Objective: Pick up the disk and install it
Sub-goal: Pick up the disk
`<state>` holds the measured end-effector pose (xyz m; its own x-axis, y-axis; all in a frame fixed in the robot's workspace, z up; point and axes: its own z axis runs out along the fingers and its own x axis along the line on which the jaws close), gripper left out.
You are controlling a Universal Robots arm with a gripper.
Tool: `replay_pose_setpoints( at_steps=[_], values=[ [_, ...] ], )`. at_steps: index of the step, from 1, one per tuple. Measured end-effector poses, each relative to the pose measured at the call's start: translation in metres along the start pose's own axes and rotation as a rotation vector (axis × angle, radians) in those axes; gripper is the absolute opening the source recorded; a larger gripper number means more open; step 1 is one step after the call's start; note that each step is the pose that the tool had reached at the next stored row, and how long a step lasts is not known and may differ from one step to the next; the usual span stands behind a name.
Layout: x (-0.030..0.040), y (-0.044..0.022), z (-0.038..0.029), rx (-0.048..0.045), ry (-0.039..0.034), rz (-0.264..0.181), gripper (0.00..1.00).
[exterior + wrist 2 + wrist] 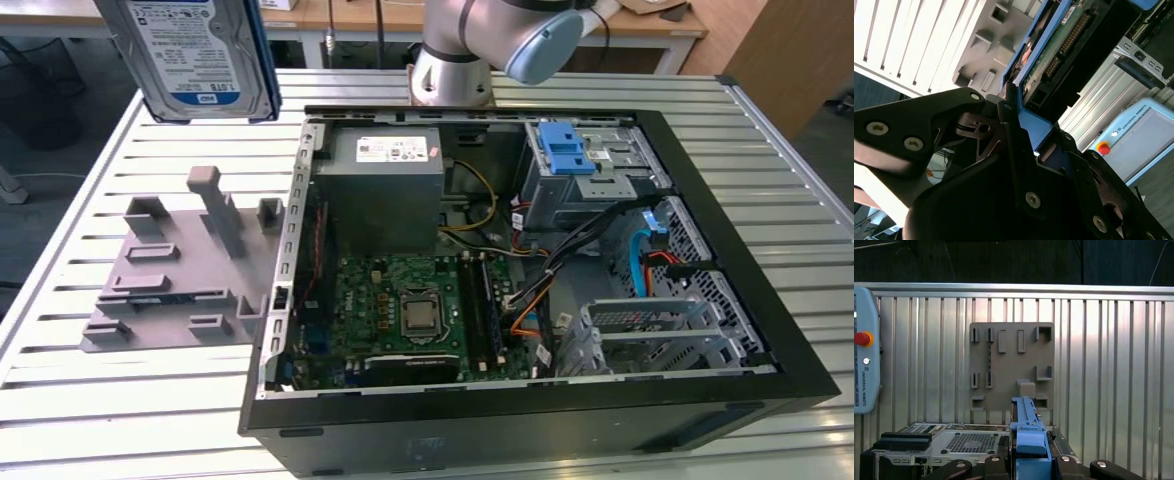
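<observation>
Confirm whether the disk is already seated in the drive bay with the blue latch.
No: in the exterior view the disk hangs in the air above the table, well off from the drive bay.

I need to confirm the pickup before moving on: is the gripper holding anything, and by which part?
The gripper holds the disk, clamped on its blue bracket at one end.

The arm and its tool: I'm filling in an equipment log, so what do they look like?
The arm is silver-grey tubing with a rounded light-blue joint cap. The tool, in the second wrist view, is black: angular linkage plates with silver screw heads.
</observation>
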<state>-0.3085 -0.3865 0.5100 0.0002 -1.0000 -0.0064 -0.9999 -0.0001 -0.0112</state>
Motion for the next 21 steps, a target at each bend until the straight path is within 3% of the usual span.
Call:
replay_pose_setpoints(
  at_steps=[21],
  values=[
    [0.0003,-0.0144,0.0002,0.0,0.0,0.0,0.36]
  ],
)
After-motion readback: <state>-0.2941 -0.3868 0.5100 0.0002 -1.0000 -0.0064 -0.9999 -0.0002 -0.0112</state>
